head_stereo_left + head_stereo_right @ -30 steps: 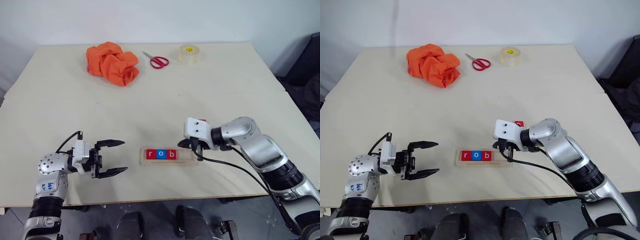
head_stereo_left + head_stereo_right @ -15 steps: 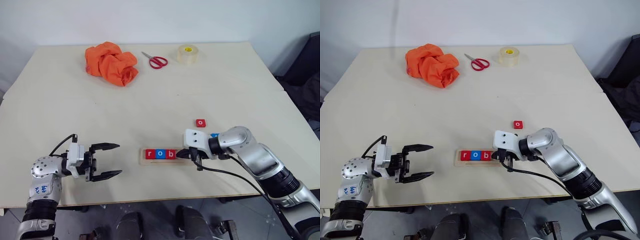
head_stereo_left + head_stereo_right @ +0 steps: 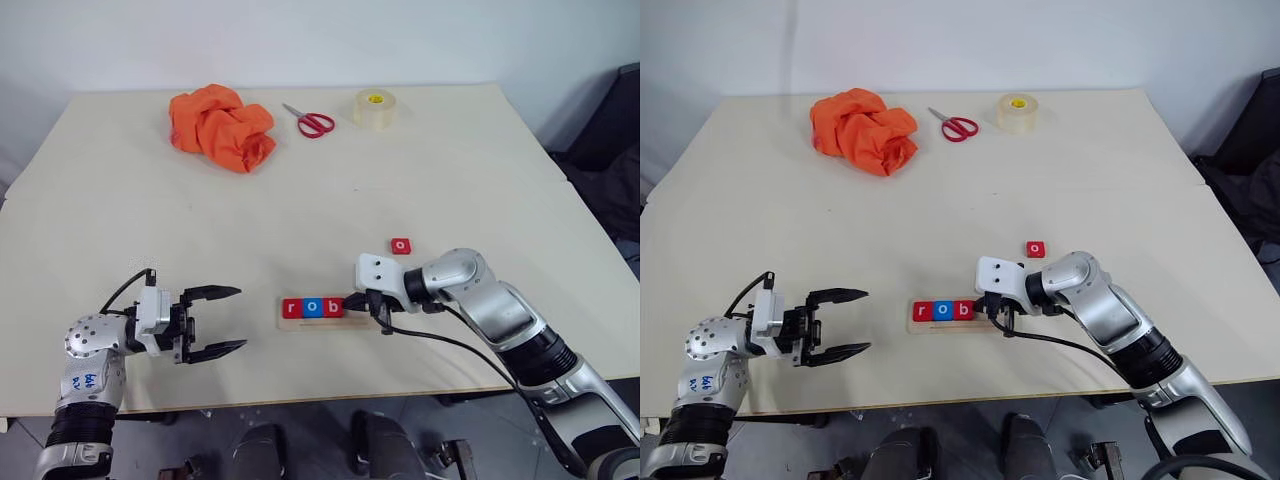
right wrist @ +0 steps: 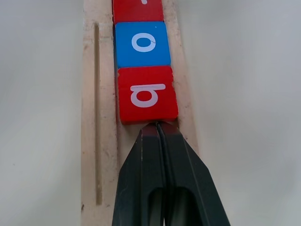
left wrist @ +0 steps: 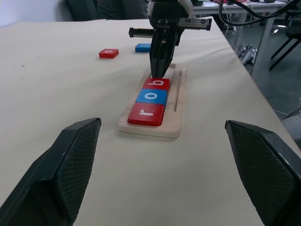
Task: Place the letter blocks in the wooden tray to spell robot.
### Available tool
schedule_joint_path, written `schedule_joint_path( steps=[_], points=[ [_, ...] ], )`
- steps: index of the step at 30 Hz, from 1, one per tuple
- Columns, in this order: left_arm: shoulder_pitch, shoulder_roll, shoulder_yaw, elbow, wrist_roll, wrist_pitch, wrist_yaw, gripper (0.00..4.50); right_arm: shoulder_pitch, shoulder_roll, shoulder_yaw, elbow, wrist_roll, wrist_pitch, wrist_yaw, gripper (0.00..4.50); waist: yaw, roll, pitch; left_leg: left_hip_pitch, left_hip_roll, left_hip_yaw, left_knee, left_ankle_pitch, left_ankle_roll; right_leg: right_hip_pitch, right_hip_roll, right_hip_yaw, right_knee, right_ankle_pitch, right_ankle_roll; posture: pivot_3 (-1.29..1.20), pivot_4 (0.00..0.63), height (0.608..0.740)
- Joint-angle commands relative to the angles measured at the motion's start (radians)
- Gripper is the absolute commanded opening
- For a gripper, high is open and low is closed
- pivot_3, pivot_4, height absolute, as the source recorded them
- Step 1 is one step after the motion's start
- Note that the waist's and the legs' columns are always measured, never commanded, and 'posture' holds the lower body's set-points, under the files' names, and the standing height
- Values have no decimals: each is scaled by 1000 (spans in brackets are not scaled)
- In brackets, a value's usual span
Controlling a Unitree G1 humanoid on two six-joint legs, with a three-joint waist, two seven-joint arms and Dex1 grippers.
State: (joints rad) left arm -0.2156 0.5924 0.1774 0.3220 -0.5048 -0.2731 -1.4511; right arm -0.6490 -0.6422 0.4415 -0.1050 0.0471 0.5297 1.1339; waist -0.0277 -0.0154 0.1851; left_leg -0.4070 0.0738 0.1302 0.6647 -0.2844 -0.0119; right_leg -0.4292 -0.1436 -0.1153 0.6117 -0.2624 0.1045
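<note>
Three blocks (image 5: 151, 96), r, o and b, are seated in the wooden tray (image 5: 178, 96); two lie loose behind. Right gripper (image 4: 158, 126), clenched empty, touches b's edge and should be nudged gently, kept low. Left gripper (image 3: 222, 320) is held spread nearby.

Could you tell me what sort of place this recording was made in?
Probably a robotics lab or office workroom: a plain pale table against a bare white wall, other desks with trailing cables behind, and dark office chairs beside it.
</note>
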Motion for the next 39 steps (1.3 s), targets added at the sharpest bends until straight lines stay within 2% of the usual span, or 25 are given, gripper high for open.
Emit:
schedule_joint_path(
  steps=[1, 3, 6, 10, 14, 17, 18, 23, 28, 39],
  points=[
    [-8, 7, 7, -9, -10, -7, -11, 4500, -1, -53, -83, -73, 22, 16, 3, 33, 1, 0, 0, 0, 0, 0, 0, 0, 0, 0, 0, 0, 0, 0, 0, 0, 150, 740],
    [-13, 10, 7, 0, -10, -6, -19, 4500, 13, -77, -125, -108, 53, 32, 9, 33, 1, 0, 0, 0, 0, 0, 0, 0, 0, 0, 0, 0, 0, 0, 0, 0, 150, 740],
    [-31, 10, 5, 23, -7, -7, -30, 4500, 55, -104, -214, -166, 116, 75, 2, 629, 1, 0, 0, 0, 0, 0, 0, 0, 0, 0, 0, 0, -1, 0, 0, 0, 150, 740],
    [-71, -4, -10, 59, 1, -11, -42, 4500, 132, -142, -297, -197, 144, 96, -30, 1865, 1, 0, 0, 0, 0, 0, 0, 0, 0, 0, 0, 0, -1, 0, 0, 0, 150, 740],
    [-89, -8, -13, 78, 2, -13, -53, 4500, 184, -146, -376, -222, 172, 142, -98, 3316, 2, 0, 0, 0, 0, 0, 0, 0, 0, 0, 0, 0, -1, 0, 0, 0, 150, 740],
    [-98, -7, -15, 86, -2, -7, -63, 4500, 323, -166, -515, -246, 180, 163, -164, 4323, 3, 0, 0, 0, 0, 0, -1, 0, 0, 0, 0, 0, -1, 0, 0, 0, 150, 740],
    [-98, -7, -15, 84, -4, -4, -63, 4500, 377, -156, -580, -258, 213, 197, -178, 4466, 7, 0, 0, 0, 0, 0, -1, 0, 0, 0, 0, 0, -1, 0, 0, 0, 150, 740],
    [-91, -2, -9, 74, -15, 7, -62, 4500, 545, -108, -758, -303, 252, 154, -266, 4466, 11, 0, 0, 0, -1, 1, 0, -1, 0, 1, 0, 1, -3, 0, 0, 0, 150, 740],
    [-83, 8, 0, 67, -25, 21, -70, 4500, 642, -87, -859, -350, 292, 118, -300, 4466, 10, 0, 0, 1, 0, 0, 0, -1, 0, 1, 0, 1, -1, 0, 0, 0, 150, 740],
    [-94, 36, 7, 85, -51, 41, -115, 4500, 693, -110, -891, -367, 380, 118, -308, 4466, 5, 0, 0, 1, 0, -1, 0, 0, 1, 1, 0, 1, -1, 0, 0, 0, 150, 740]
  ],
)
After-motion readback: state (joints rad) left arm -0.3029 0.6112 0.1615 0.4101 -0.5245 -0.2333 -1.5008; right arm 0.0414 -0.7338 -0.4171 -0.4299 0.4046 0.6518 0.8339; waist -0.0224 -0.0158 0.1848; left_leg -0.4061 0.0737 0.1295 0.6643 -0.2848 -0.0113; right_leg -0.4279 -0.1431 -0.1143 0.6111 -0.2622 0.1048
